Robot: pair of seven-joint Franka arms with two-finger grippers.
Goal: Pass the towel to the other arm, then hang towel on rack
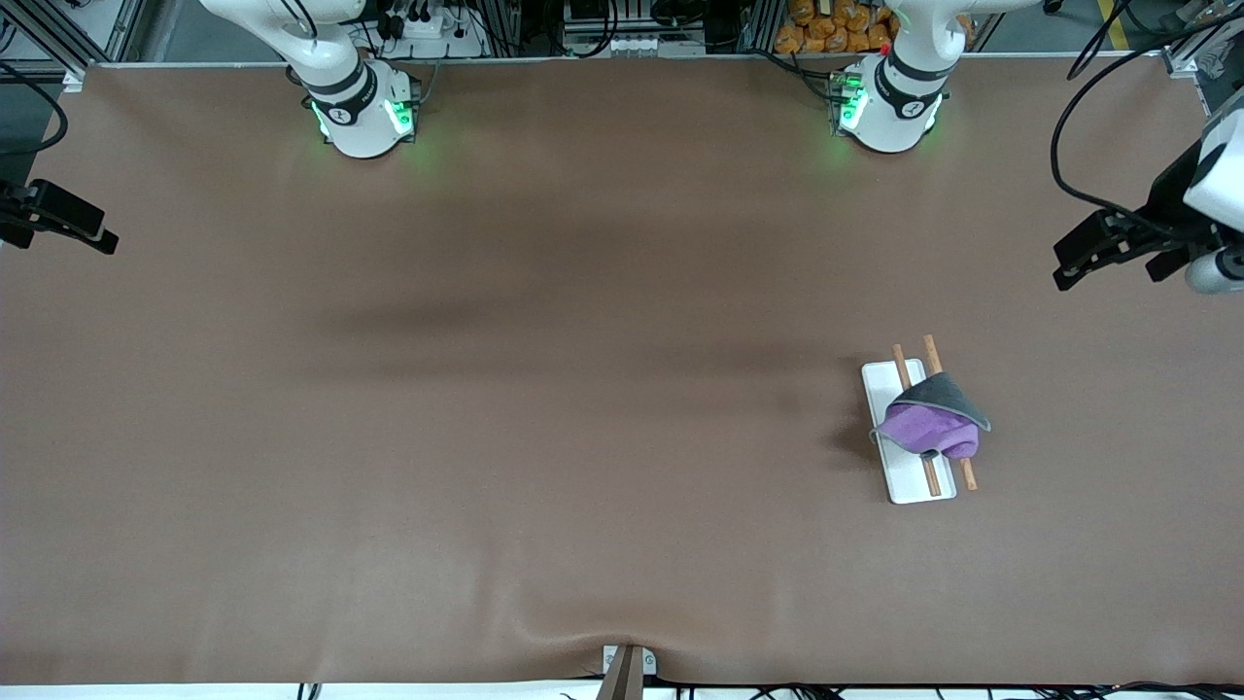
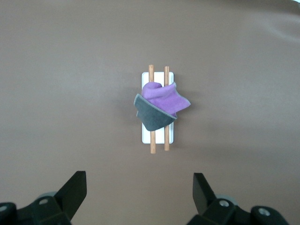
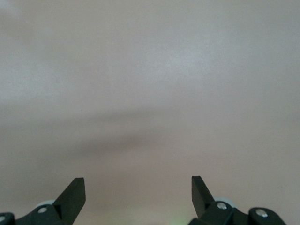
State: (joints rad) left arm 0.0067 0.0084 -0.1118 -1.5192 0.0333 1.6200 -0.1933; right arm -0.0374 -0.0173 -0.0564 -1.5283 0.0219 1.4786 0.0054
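towel draped over rack

I see a brown table cover spread over the whole work surface, with soft wrinkles and a small pucker at its near edge. At that near edge, about midway along, a small grey bracket sticks up against the cover. Past the far edge I can make out a pile of orange objects toward the left arm's end, and a white power strip toward the right arm's end.
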